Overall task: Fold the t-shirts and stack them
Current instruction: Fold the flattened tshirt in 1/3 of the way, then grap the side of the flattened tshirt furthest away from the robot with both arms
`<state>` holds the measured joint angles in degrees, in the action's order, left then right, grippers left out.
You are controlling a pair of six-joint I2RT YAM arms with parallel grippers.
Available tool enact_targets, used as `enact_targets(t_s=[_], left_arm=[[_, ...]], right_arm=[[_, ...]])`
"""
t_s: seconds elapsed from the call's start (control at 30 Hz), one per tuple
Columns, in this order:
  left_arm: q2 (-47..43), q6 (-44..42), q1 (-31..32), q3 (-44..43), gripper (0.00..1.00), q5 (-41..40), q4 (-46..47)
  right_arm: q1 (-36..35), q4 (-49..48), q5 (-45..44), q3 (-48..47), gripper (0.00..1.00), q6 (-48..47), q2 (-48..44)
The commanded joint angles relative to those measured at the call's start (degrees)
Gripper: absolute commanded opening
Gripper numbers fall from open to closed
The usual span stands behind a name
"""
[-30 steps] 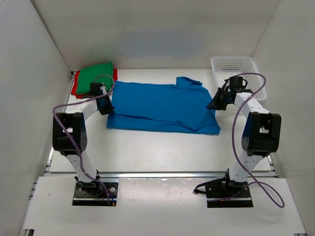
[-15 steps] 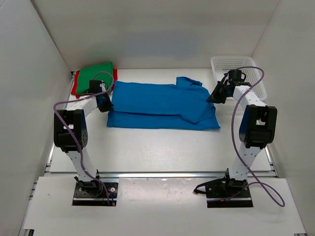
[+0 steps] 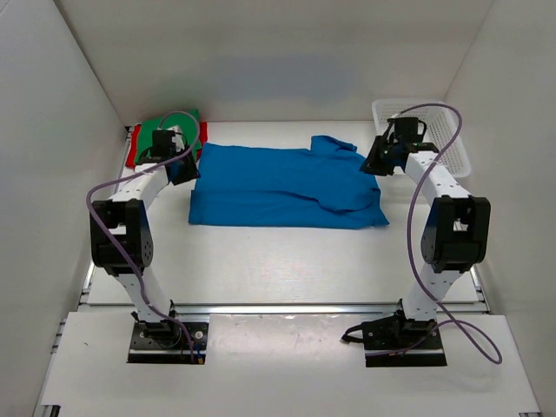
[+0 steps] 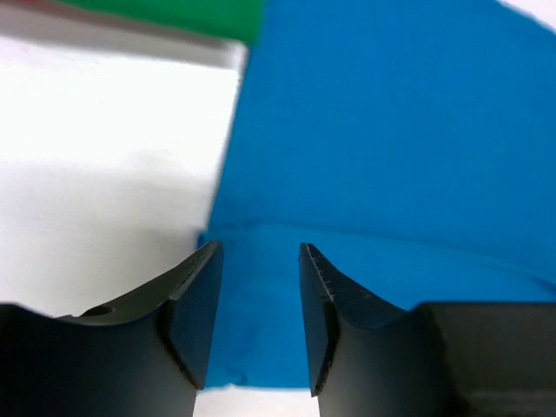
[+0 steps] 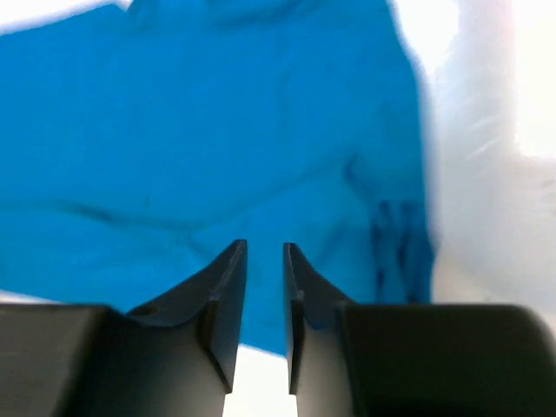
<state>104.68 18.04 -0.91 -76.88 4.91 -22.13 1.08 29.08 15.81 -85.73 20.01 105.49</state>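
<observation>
Bright blue cloth t-shirt (image 3: 287,187) lies folded lengthwise mid-table, its long edges running left to right.
Left gripper (image 4: 259,252) is over the shirt's left edge, jaws spread, nothing between them.
Right gripper (image 5: 265,248) is over the shirt's right end, jaws a narrow slit apart, pinching nothing.
Green folded shirt (image 3: 169,128) sits on the red folded shirt (image 3: 130,148) in the back-left corner, just beside the blue one.
White plastic mesh basket (image 3: 388,113) is back-right.
Bare white table (image 3: 287,261) lies between the shirt's near edge and the arm bases.

White mesh basket (image 3: 439,122) at far right corner of white table (image 3: 278,261), beside wall.
</observation>
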Motion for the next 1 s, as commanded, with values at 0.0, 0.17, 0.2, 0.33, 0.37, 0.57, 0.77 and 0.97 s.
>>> enact_targets(t_s=[0.0, 0.17, 0.2, 0.33, 0.37, 0.57, 0.77, 0.97], left_arm=[[-4.66, -2.4, 3.8, 4.97, 0.48, 0.01, 0.24], [0.77, -1.87, 7.67, 5.0, 0.46, -1.48, -3.25], [2.7, -1.96, 8.72, 3.77, 0.46, -2.26, -3.62], [6.67, -2.31, 10.92, 2.17, 0.47, -4.03, -7.74], [6.67, -1.79, 11.01, 2.96, 0.47, -4.38, -7.67], [4.39, -1.61, 12.42, 9.64, 0.47, -4.82, -9.06], [-3.42, -1.87, 14.79, 17.99, 0.47, -4.04, -13.36], [-20.71, -0.3, 17.08, 33.61, 0.46, -4.29, -15.14]], right_arm=[[-3.01, -3.15, 0.53, 5.91, 0.15, -1.47, -4.68], [-8.28, -8.5, 2.03, 14.36, 0.0, -0.07, -4.77], [-8.55, -9.47, 1.85, 15.32, 0.0, 0.29, -4.07], [-9.78, -10.97, 0.36, 18.31, 0.0, 1.08, -1.53], [-9.61, -11.15, 0.62, 18.67, 0.0, 1.34, -1.0], [-10.92, -7.29, -1.49, 23.94, 0.0, 1.96, -1.25], [-11.98, -4.56, -1.22, 34.91, 0.0, 3.37, -9.23], [-16.54, -2.2, -0.08, 47.21, 0.0, 6.62, -22.58]])
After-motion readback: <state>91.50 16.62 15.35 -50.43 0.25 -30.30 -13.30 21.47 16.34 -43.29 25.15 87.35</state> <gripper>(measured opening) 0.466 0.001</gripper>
